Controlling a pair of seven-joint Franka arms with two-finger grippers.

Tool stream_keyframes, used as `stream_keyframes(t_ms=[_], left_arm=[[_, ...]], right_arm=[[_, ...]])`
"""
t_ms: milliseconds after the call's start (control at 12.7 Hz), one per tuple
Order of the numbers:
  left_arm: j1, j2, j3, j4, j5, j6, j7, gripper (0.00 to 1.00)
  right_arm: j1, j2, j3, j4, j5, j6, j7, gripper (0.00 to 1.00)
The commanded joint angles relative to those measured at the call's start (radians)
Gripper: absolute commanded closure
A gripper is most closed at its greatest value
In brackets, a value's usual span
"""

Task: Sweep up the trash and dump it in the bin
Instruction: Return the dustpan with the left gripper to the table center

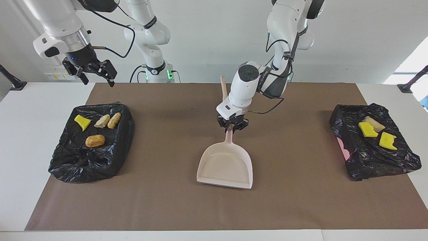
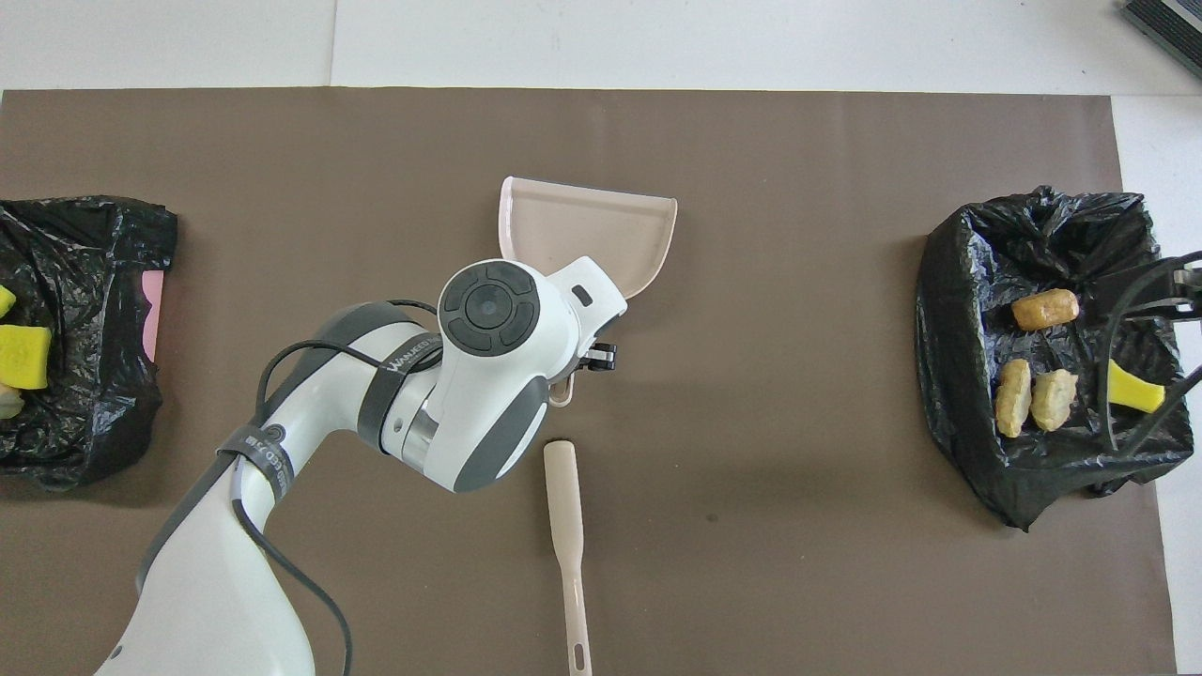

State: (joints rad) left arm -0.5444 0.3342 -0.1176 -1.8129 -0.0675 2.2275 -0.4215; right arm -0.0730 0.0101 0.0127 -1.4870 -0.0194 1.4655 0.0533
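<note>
The facing view shows the left end effector (image 1: 232, 128) pinching the dustpan (image 1: 225, 165) by its handle at mid-table; overhead, the arm hides that grip. The pan's long axis runs away from the robots, mouth outermost. The brush (image 2: 566, 526) lies parallel, nearer the robots. Trash (image 1: 97, 125) sits in two black bags (image 1: 83, 160) at the table's ends. The right end effector (image 1: 90, 72), spread, waits high over the bag at its end of the table.

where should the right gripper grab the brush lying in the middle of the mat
By the slim handle, coming straight down from above. The brush lies flat with its narrow handle toward the robots, and the thicker head points at the dustpan, which the left gripper crowds.
</note>
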Motion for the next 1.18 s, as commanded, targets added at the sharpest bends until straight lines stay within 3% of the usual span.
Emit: stream_keyframes(t_ms=[0, 236, 315, 394, 472, 551, 708, 1102], left_arm=[[-0.029, 0.000, 0.019, -0.042, -0.018, 0.064, -0.026, 1.00], [-0.037, 0.000, 0.019, -0.048, -0.018, 0.066, -0.065, 1.00], [-0.040, 0.000, 0.019, -0.051, -0.018, 0.066, -0.097, 0.92], [-0.040, 0.002, 0.019, -0.054, -0.018, 0.067, -0.121, 0.73], [-0.036, 0.002, 0.021, -0.052, -0.018, 0.066, -0.123, 0.19], [-0.026, -0.001, 0.023, -0.052, -0.018, 0.055, -0.112, 0.00], [0.035, -0.049, 0.027, -0.043, -0.018, 0.011, -0.105, 0.00], [0.229, -0.167, 0.030, -0.045, -0.008, -0.234, 0.025, 0.00]], right_arm=[[-0.008, -0.002, 0.007, 0.002, 0.015, -0.010, 0.005, 0.00], [-0.007, -0.002, 0.009, 0.002, 0.016, -0.014, 0.005, 0.00], [-0.007, -0.002, 0.009, 0.002, 0.015, -0.013, 0.005, 0.00], [-0.007, -0.002, 0.009, 0.002, 0.016, -0.014, 0.005, 0.00], [-0.007, -0.002, 0.009, 0.002, 0.016, -0.014, 0.003, 0.00], [-0.007, -0.002, 0.009, 0.002, 0.015, -0.013, 0.003, 0.00], [-0.008, -0.002, 0.009, 0.002, 0.016, -0.011, 0.005, 0.00], [-0.008, -0.002, 0.009, 0.002, 0.015, -0.011, 0.005, 0.00]])
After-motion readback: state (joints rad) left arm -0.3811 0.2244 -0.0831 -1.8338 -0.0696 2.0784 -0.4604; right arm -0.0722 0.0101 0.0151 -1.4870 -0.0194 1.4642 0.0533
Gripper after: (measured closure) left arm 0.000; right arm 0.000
